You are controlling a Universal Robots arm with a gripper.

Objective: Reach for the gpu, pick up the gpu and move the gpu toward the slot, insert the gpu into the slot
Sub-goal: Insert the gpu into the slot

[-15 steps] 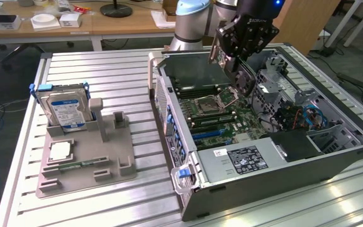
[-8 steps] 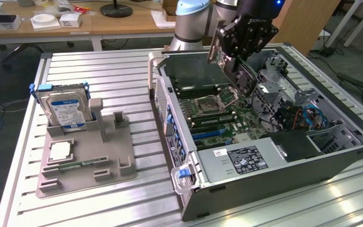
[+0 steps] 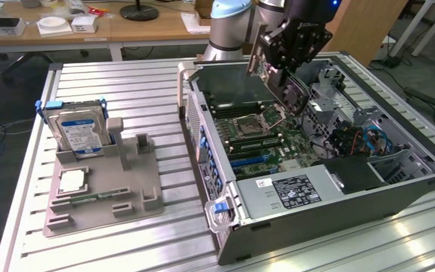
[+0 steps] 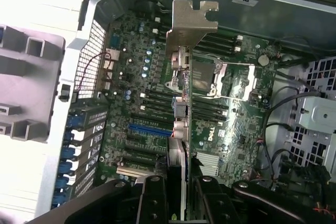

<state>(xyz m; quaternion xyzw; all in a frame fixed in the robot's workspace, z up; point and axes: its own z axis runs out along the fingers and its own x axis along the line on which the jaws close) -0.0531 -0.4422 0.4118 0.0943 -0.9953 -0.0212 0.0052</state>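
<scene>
My gripper (image 3: 287, 67) hangs over the open computer case (image 3: 202, 141), shut on the gpu (image 3: 291, 96). In the exterior view the dark card points down toward the green motherboard (image 3: 293, 148), its silvery bracket (image 3: 256, 54) beside the fingers. In the wrist view the gpu (image 4: 178, 114) appears edge-on between the black fingers (image 4: 152, 198), with its bracket (image 4: 191, 22) at the far end. The slot (image 4: 149, 128) is a blue strip on the board just to one side of the card's edge, and the card is well above it. In the exterior view the slot (image 3: 251, 161) lies nearer the case's front than the card.
The square processor socket (image 3: 251, 126) and dark memory strips sit under the card. A power supply (image 3: 293, 190) and cables (image 3: 369, 139) fill the case's near and right parts. On the exterior view's left, a grey fixture (image 3: 138, 187) holds a hard drive (image 3: 77, 133).
</scene>
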